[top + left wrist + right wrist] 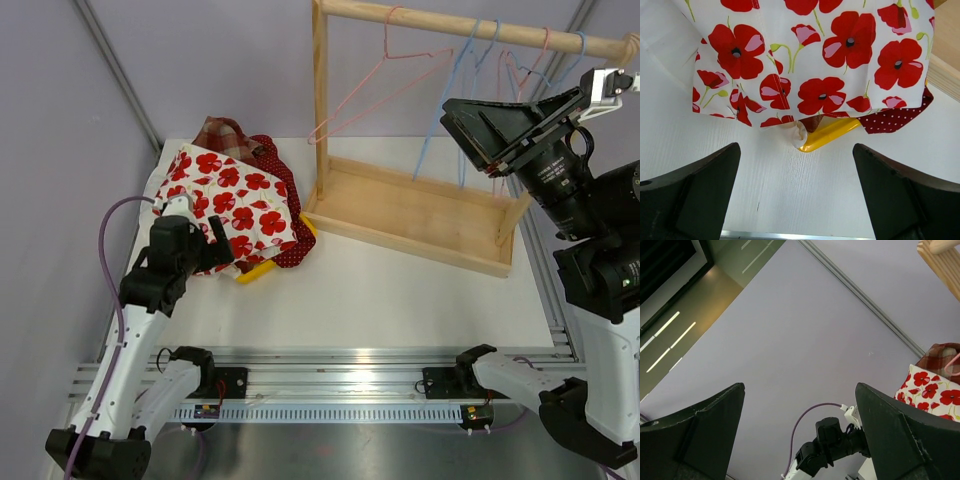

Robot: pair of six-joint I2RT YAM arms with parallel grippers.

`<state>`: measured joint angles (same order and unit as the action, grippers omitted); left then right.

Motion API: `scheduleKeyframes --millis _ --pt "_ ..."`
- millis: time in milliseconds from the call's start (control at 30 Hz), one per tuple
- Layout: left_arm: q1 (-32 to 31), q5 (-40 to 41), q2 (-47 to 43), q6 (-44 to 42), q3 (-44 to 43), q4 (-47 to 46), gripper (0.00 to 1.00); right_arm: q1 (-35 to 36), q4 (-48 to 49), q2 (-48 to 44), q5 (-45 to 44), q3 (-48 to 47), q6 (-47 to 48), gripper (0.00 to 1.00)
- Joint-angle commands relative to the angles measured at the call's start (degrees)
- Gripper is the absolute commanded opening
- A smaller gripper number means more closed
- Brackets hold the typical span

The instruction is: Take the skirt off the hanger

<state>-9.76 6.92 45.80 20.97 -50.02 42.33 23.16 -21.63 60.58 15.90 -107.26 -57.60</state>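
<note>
Over at the table's [400, 300] left rear, I see the poppy-print skirt [225, 200] lying spread on a pile of clothes [275, 160], just beside the wooden rack [420, 215]. My left gripper [795, 155] hangs at its near hem, fingers apart and empty. My right gripper [470, 130] is up by the rail [470, 25], fingers apart, holding nothing.

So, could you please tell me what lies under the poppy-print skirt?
Poking out from under the poppy-print skirt are a yellow piece, dark red polka-dot fabric and, at the far side, plaid fabric. The skirt covers the rest of them, so what they are cannot be told.
</note>
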Motion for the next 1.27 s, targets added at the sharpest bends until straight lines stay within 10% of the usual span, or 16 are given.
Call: scheduleKeyframes --millis 0,867,1233 --pt "-0.26 -2.34 -2.20 -0.76 -0.60 -3.04 0.99 0.31 5.19 -0.55 0.53 2.05 -2.25 0.99" --pt "-0.17 -22.30 -24.80 -4.10 3.61 -12.00 0.99 0.22 13.81 -2.31 4.76 8.74 -6.21 0.99" --pt "-0.17 -20.19 -23.75 -3.66 3.61 -11.65 0.99 0.31 -4.55 -6.43 -9.89 14.35 19.09 0.99"
